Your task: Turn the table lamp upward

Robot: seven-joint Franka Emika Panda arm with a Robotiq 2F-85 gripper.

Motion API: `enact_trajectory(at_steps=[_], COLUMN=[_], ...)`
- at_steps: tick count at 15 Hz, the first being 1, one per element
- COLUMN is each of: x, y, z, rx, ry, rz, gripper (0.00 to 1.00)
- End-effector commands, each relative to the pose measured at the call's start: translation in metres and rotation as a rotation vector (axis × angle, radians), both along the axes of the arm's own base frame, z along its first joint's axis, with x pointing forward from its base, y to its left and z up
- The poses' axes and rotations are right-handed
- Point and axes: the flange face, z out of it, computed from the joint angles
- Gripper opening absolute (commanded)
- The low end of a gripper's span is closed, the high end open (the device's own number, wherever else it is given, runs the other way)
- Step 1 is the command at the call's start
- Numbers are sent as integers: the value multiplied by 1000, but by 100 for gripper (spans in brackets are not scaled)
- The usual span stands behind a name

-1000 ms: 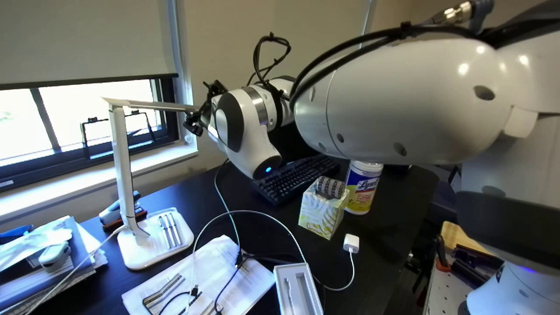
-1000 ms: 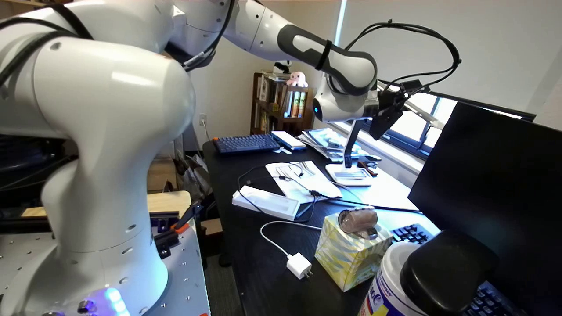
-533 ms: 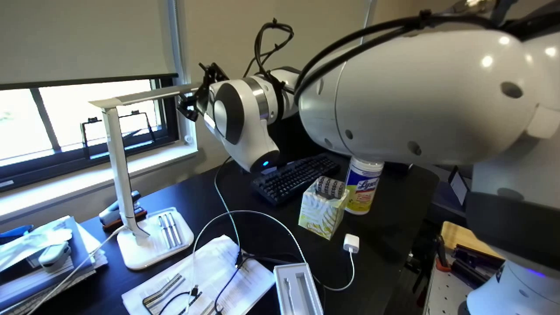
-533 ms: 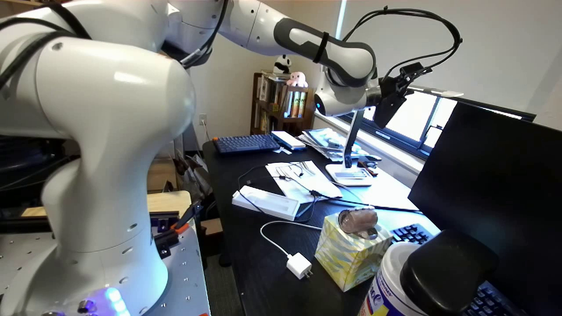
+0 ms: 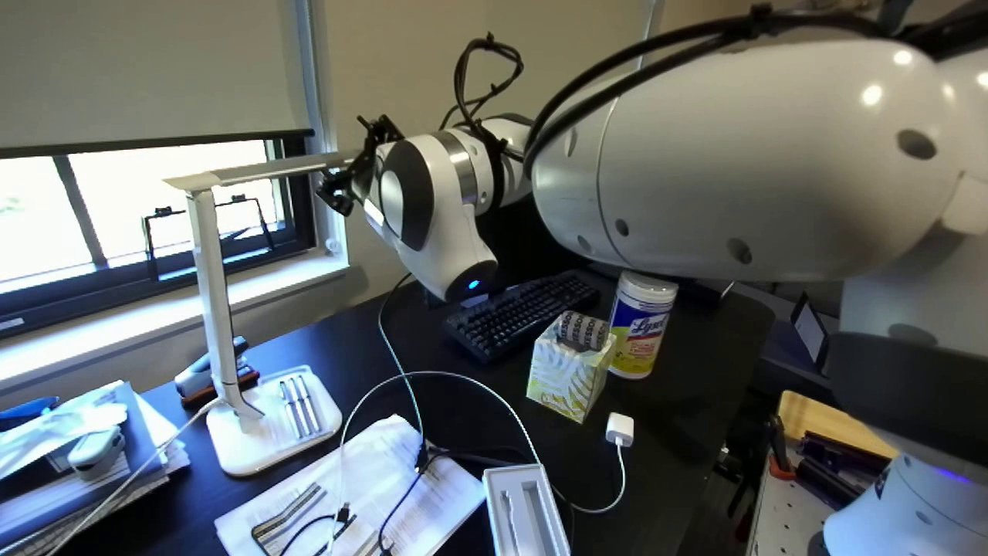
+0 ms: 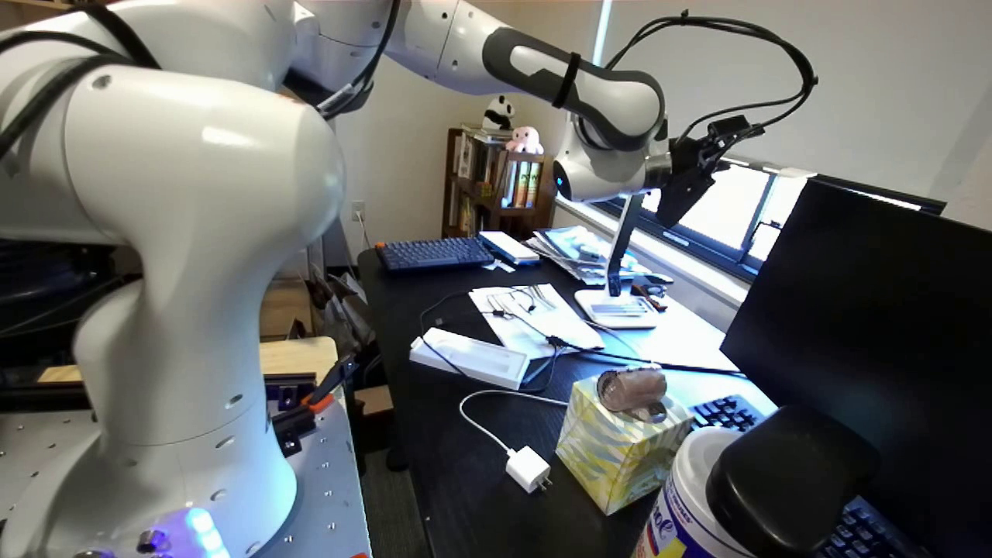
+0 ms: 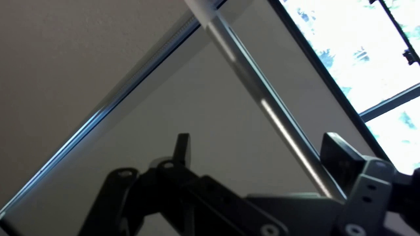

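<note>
Item 1: slim white-silver LED table lamp (image 5: 211, 278), 1 pc., flat rect. base (image 5: 231, 448) on black desk (image 5: 664, 463), thin post (image 5: 220, 332) nr. upright, long flat bar head (image 5: 270, 167) rising slightly twd. its free end. Vs. 1 s ago: head angled up; vs. 0.5 s ago: a touch lower, post top swung partway back.

Item 2: black jointed two-finger gripper (image 7: 260, 147), at lamp's bar head, nr. free end. Fingers wide apart, head running betw. them, right up by one fingertip (image 7: 341, 160); contact can't be told. Carried on white robot arm (image 5: 725, 162); sits higher than 1 s ago.

Misc., all rel. to lamp: printed white paper sheets (image 5: 401, 479), just beside base; open white oblong box (image 6: 480, 360), nr., past sheets; white cube charger (image 5: 620, 429), well apart; yellow-green patterned tissue box (image 5: 567, 378), well apart; white-lidded blue-yellow canister (image 5: 641, 328), farther still, by tissue box; black rect. kbd. (image 5: 532, 305), well apart. Misc. lots unmoved vs. both earlier times.
</note>
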Motion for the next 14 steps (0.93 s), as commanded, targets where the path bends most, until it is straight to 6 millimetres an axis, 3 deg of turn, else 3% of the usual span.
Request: enact_trajectory(at_steps=[1, 3, 4, 9, 14], x=[-8, -11, -20, -38, -75], y=[1, 4, 23, 64, 101], z=[1, -3, -5, -2, 8], rx=[162, 236, 268, 418, 553], ry=[102, 158, 188, 314, 473], rz=[34, 57, 76, 154, 247], gripper=[100, 100, 100, 100, 100])
